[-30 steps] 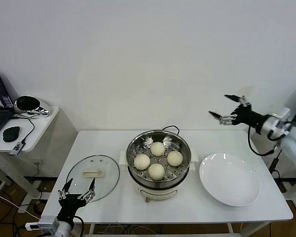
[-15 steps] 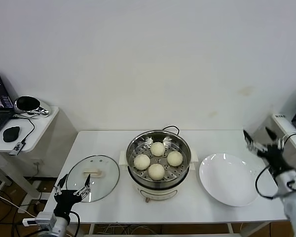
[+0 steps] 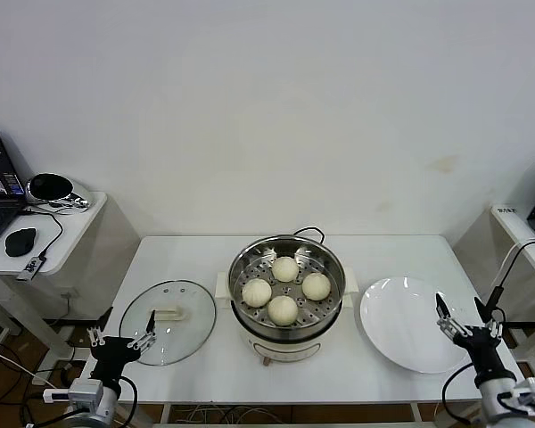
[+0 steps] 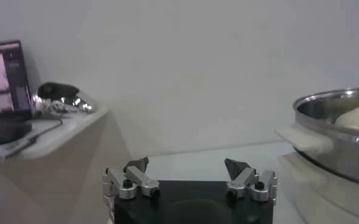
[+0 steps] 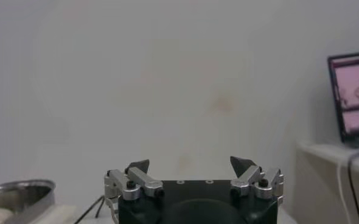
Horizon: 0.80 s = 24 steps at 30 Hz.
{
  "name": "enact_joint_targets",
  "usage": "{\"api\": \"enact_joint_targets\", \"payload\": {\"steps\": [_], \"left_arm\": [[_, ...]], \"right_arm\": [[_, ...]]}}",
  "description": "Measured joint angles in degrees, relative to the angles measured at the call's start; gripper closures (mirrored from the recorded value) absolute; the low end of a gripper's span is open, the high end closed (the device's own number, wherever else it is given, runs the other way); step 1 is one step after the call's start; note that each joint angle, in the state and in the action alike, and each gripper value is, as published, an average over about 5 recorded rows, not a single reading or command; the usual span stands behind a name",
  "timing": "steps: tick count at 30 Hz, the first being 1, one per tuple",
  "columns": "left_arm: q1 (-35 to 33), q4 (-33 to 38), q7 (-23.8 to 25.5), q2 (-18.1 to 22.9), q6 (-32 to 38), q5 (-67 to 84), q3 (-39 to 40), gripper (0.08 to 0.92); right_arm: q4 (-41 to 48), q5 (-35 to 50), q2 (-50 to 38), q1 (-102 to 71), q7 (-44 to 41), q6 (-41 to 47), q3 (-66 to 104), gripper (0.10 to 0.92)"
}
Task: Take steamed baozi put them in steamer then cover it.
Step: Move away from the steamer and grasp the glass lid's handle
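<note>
On the white table, steamer, plate, cover.

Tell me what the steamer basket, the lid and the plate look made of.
Steamer basket: polished metal, probably stainless steel; it mirrors its surroundings and the floor is perforated. Lid: clear glass by the look, since the table shows through, with a metal rim and an opaque cream handle, maybe plastic. Plate: glossy white, likely ceramic, possibly melamine.
</note>
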<state>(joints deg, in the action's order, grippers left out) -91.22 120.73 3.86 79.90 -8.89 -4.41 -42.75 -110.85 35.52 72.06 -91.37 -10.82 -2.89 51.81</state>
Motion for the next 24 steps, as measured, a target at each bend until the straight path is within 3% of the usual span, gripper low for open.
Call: {"api": "enact_joint_targets", "payload": {"steps": [13, 24], "left_arm": [[-0.36, -5.96, -8.87, -6.68, 8.82, -38.8, 0.85, 0.177], [2.54, -12.16, -9.59, -11.41, 12.87, -53.94, 3.32, 0.177]], "right_arm": [[-0.6, -2.25, 3.12, -2.09, 0.16, -0.7, -1.15, 0.203], [-0.38, -4.05, 4.58, -2.81, 0.04, -1.11, -1.78, 0.203]]}}
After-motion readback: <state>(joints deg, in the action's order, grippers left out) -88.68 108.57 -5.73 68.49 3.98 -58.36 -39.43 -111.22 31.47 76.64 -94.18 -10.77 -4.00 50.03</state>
